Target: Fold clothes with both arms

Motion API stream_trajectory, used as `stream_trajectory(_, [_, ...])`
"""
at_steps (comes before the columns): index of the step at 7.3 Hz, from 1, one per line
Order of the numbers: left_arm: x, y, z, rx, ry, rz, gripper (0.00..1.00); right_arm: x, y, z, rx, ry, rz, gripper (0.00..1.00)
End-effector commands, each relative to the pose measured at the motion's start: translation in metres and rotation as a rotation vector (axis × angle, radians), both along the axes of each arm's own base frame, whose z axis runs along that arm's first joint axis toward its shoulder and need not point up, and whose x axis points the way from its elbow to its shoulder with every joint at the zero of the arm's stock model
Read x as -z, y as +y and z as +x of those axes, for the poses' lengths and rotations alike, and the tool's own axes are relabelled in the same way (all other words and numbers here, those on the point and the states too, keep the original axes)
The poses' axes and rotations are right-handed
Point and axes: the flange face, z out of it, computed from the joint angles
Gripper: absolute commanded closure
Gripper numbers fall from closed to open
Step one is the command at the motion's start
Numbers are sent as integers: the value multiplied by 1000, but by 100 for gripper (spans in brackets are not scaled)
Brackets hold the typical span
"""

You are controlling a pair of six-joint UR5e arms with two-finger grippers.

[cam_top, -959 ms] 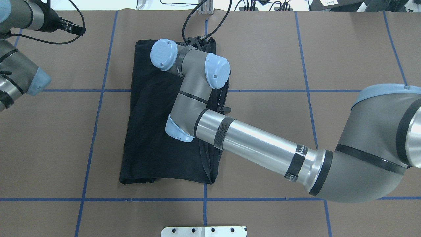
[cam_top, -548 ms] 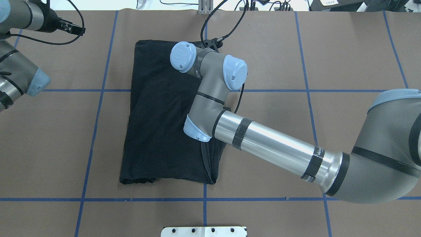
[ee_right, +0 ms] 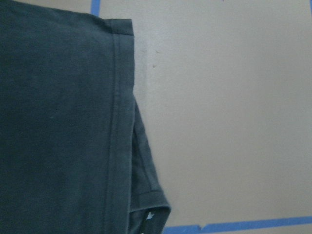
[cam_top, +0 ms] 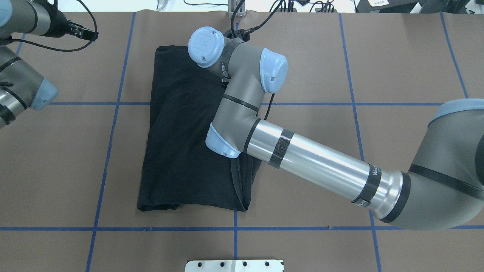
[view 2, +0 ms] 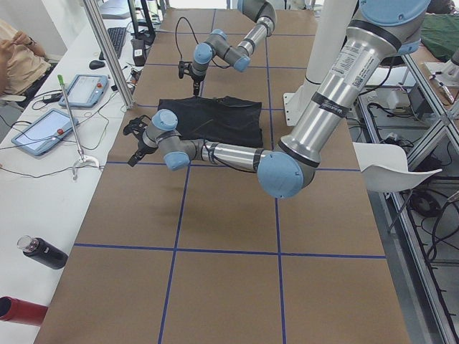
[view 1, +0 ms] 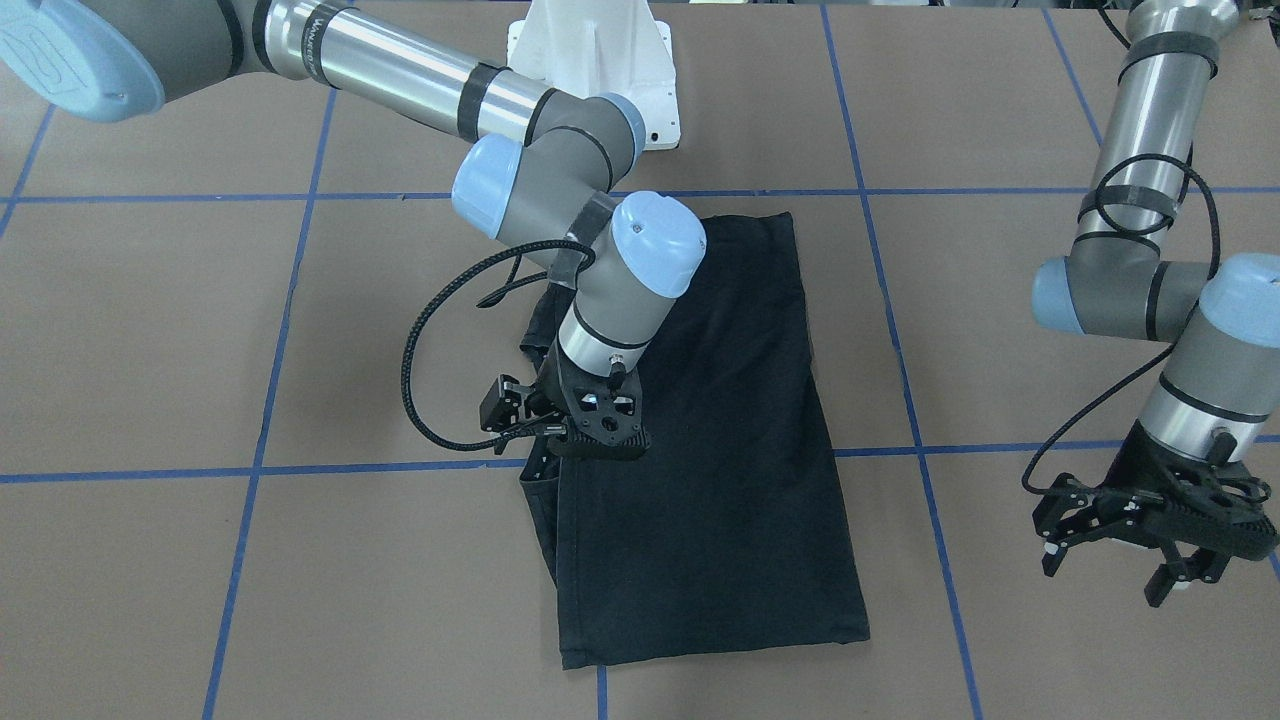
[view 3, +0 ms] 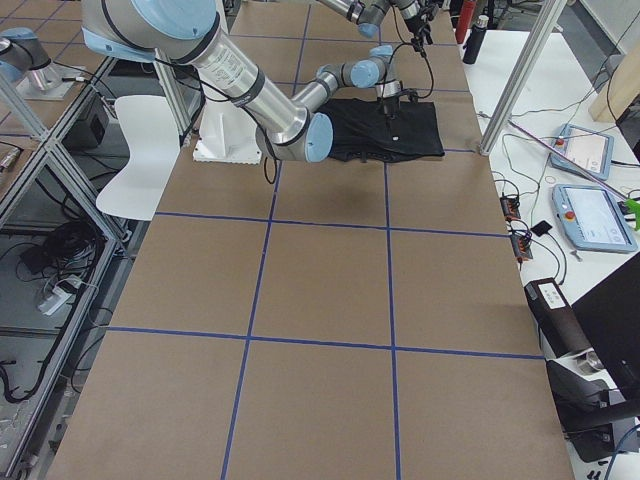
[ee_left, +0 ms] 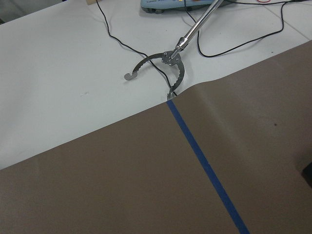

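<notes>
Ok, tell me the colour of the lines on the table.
Blue lines, clearest in the overhead exterior view.

right claw (view 1: 586, 444) blending into black T-shirt (view 1: 720, 500), grip unclear, hidden beneath its wrist (cam_top: 245, 77) from overhead

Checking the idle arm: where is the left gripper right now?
In the front-facing view the left gripper hangs at the right edge, above brown paper, well apart from the black T-shirt at centre.

Overhead and front views opposed, sharing T-shirt (cam_top: 177, 158)
</notes>
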Motion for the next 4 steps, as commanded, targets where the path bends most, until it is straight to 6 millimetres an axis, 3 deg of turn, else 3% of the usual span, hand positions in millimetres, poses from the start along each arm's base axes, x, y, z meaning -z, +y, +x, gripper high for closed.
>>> stream_trajectory(1, [1,0,0,0,0,0,0,19,64,-40,-44,-72,-55,0])
stream_trajectory(3, [1,0,0,0,1,1,0,8,130,-82,-49,4,-106,0])
stream_trajectory(4, [1,0,0,0,1,1,0,11,145,-88,-39,51,-114,0])
